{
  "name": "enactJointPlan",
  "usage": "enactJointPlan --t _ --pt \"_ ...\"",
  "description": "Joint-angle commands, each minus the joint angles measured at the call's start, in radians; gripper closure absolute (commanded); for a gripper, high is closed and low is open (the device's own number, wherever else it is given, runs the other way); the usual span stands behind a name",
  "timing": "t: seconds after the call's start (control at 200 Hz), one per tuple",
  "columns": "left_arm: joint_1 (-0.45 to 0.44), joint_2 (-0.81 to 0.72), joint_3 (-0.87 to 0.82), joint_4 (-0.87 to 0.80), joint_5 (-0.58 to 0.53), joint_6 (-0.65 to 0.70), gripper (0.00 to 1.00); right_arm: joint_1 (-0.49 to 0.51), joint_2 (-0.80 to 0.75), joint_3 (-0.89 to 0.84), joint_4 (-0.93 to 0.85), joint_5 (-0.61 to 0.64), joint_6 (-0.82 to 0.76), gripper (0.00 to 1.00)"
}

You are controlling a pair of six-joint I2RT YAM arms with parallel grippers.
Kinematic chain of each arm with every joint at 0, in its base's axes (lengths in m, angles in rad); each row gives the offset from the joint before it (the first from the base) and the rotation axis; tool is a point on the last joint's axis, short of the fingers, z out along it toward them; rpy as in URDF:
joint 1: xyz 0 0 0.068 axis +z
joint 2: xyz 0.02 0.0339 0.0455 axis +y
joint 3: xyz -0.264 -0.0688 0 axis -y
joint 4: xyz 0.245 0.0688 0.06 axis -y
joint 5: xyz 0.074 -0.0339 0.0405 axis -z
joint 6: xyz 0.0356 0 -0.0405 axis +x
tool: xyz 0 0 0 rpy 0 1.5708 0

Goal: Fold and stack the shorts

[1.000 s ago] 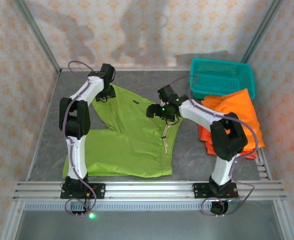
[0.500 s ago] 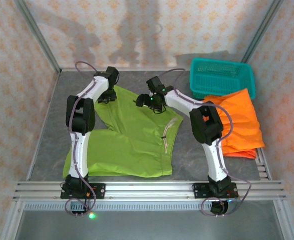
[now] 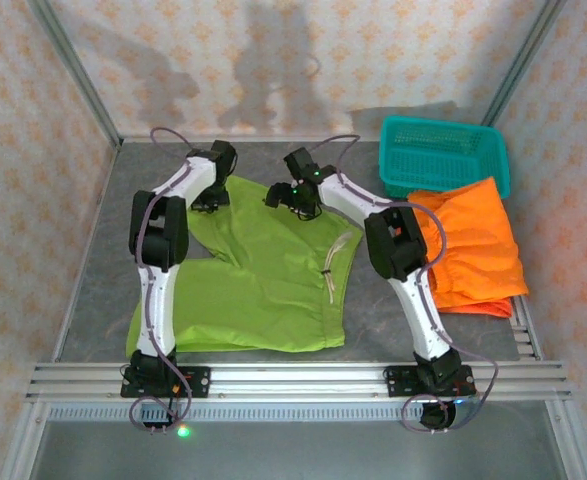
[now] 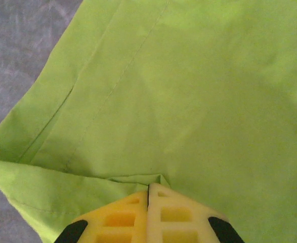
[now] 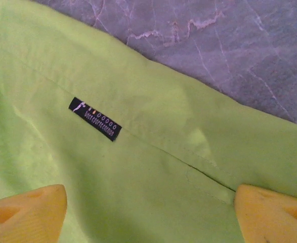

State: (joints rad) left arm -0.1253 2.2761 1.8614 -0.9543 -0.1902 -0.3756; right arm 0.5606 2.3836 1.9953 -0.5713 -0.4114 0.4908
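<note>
My left claw pinches a seemingly thin fold of the lime-green shorts that may slip when lifted; my right claw hangs open above them.

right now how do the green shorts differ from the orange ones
The lime-green shorts lie spread out flat; the orange shorts lie folded by the teal basket. The left tool is shut on the green pair's edge; no tool touches the orange ones. Both lie on the table.
</note>
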Motion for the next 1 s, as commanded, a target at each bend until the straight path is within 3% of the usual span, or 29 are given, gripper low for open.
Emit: enactJointPlan --t 0.0,0.295,0.465,0.716,0.911,0.996 --pt "0.030 -0.162 -0.085 0.053 -0.051 -0.030 1.00 -0.019 0.060 0.061 -0.060 0.029 0.023 0.15" --pt "0.100 -0.423 -0.363 0.195 -0.072 -0.095 1.00 -0.070 0.191 0.278 -0.157 0.045 0.036 0.16" --pt "0.178 -0.491 -0.514 0.285 -0.004 -0.153 0.99 -0.090 0.261 0.424 -0.210 0.043 0.032 0.16" --pt "0.245 -0.564 -0.601 0.385 0.155 -0.201 0.61 -0.103 0.290 0.530 -0.175 -0.014 0.051 0.15" --pt "0.244 -0.779 -0.726 0.494 0.241 -0.260 0.27 -0.102 0.205 0.585 -0.131 -0.102 0.060 0.14" --pt "0.245 -0.870 -0.760 0.455 0.258 -0.281 0.23 -0.101 0.122 0.562 -0.110 -0.121 0.052 0.13"
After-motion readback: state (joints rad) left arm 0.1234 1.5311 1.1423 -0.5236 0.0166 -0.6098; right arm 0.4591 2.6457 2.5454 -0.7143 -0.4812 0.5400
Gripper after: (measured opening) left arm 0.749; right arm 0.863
